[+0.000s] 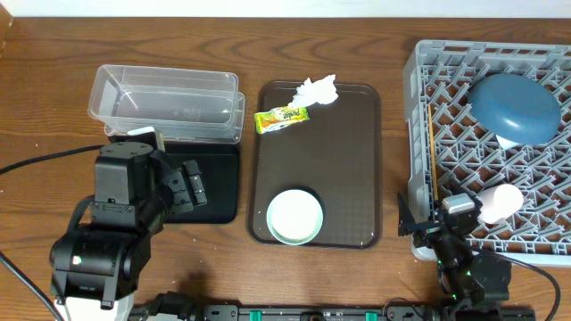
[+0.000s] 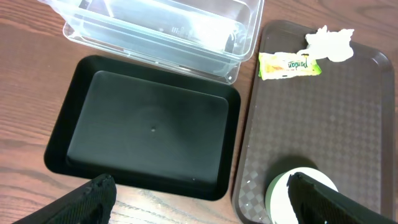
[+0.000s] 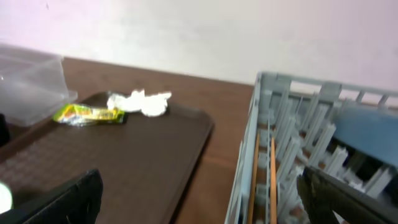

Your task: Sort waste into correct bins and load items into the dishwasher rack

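Left tool (image 2: 205, 202): fingers spread wide, empty, above the black tray (image 2: 149, 124) on the counter (image 2: 25, 81).
Right tool (image 3: 199, 205): spread wide, empty, beside the dishwasher rack (image 3: 273, 124).
Green-rimmed bowl (image 2: 298, 190): near end of the brown serving tray (image 2: 336, 137). Likely stiff, slick, breakable; take by the rim.
Snack wrapper (image 2: 290, 65), tissue (image 2: 329, 42): far end of that tray, just beside each other. Likely near weightless; pinch the wrapper's crimped end and the tissue's bunched crown.

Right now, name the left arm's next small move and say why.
Probably shift the open left tool across to hover over the snack wrapper. The tool hangs empty above the bare black tray, while the wrapper and the crumpled tissue lie unsorted at the far end of the brown tray, with the wrapper the nearer of the two.
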Tool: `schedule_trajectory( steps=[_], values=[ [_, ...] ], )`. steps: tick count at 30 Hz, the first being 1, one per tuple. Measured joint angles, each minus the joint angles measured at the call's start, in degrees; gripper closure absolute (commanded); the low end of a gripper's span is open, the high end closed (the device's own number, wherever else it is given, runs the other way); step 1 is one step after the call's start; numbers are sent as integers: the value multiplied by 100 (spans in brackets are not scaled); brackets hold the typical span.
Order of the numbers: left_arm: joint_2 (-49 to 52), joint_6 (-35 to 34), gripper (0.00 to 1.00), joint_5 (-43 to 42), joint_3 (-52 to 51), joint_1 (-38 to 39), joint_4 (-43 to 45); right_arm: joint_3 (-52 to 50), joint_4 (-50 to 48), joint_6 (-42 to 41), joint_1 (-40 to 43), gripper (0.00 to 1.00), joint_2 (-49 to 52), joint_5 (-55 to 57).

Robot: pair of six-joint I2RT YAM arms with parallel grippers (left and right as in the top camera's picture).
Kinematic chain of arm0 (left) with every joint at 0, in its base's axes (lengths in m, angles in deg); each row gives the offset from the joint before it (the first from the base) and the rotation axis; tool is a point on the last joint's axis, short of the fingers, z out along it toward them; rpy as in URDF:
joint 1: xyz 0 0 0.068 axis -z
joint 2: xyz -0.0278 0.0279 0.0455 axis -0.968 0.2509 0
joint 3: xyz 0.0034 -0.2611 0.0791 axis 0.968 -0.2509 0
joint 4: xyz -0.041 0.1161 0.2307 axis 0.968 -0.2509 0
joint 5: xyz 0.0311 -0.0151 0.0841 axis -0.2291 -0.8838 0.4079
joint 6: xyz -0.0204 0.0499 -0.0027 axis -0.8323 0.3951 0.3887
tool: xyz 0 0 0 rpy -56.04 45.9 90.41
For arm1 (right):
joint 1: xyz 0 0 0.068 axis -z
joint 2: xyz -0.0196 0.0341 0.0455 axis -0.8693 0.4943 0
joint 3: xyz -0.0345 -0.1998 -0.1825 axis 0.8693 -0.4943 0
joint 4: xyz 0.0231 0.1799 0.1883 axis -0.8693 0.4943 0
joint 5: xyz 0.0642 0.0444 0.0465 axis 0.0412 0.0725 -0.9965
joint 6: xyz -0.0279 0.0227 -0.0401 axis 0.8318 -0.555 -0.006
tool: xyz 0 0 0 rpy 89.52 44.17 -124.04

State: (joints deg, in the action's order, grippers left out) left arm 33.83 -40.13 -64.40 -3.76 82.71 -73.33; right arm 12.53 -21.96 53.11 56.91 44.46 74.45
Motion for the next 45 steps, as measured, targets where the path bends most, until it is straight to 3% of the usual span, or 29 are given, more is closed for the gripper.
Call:
schedule_trajectory(
  steps=[4,25,30,34,40,45],
  values=[
    [0,2,10,2,0,0,0,-199,-428,0,0,1,-7,0],
    [0,0,10,-4,0,0,0,-271,-448,0,0,1,-4,13],
    [0,-11,10,-568,0,0,15,-271,-448,0,0,1,-4,13],
    [37,-302,9,-1126,0,0,527,-271,-450,2,0,1,-4,15],
    [662,-125,10,-1899,-9,321,1091,-271,-450,0,0,1,-4,15],
    [1707,468,10,-1725,-13,1113,1655,-271,-450,0,0,1,-7,15]
  ],
)
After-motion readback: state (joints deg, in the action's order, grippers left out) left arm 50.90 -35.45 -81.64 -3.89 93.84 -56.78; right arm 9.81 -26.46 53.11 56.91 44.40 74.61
